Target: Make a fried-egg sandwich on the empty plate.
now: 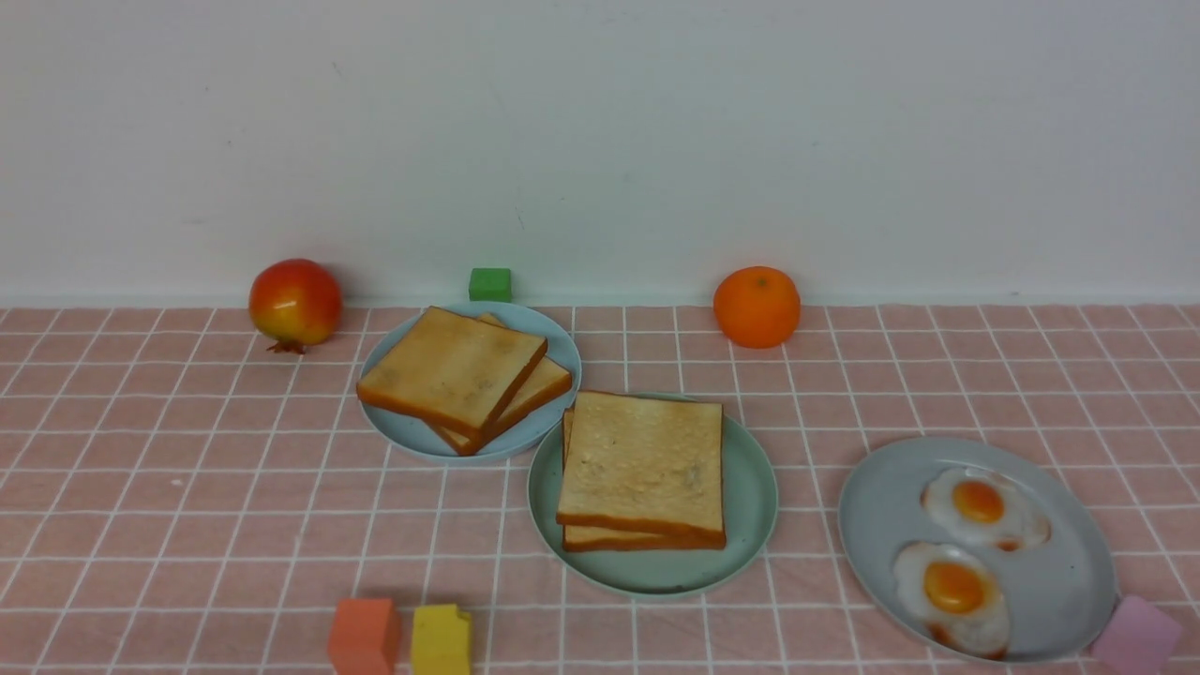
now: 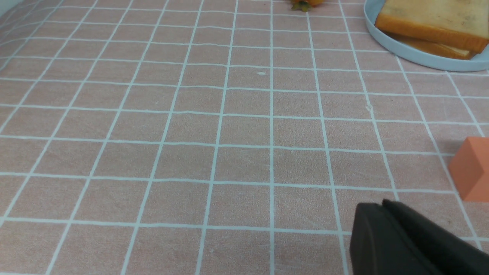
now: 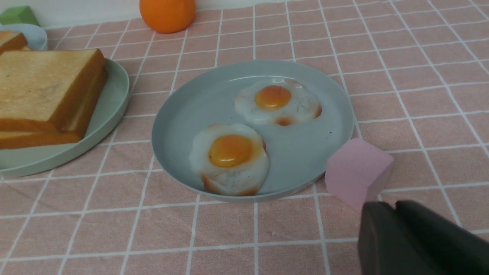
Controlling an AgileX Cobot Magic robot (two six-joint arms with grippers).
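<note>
The mint-green plate (image 1: 750, 506) sits mid-table and carries two golden toast slices stacked flat, the top slice (image 1: 647, 464) over a lower slice (image 1: 619, 539). In the right wrist view the same plate (image 3: 110, 110) and toast (image 3: 42, 82) show at the edge. Two fried eggs (image 1: 980, 506) (image 1: 952, 591) lie on the grey plate (image 1: 1069, 581) at the right. My left gripper (image 2: 382, 204) hovers shut and empty over bare cloth. Near the grey plate's rim (image 3: 305, 152), my right gripper (image 3: 393, 204) is shut and empty. Neither gripper shows in the front view.
A pale blue plate (image 1: 412, 436) with two more toast slices (image 1: 450, 370) stands behind on the left. Pink block (image 3: 357, 170) touches the grey plate. Orange block (image 1: 364, 637) and yellow block (image 1: 441, 640) sit at the front; a green block (image 1: 490, 283), an orange (image 1: 757, 307) and a red fruit (image 1: 294, 303) line the wall.
</note>
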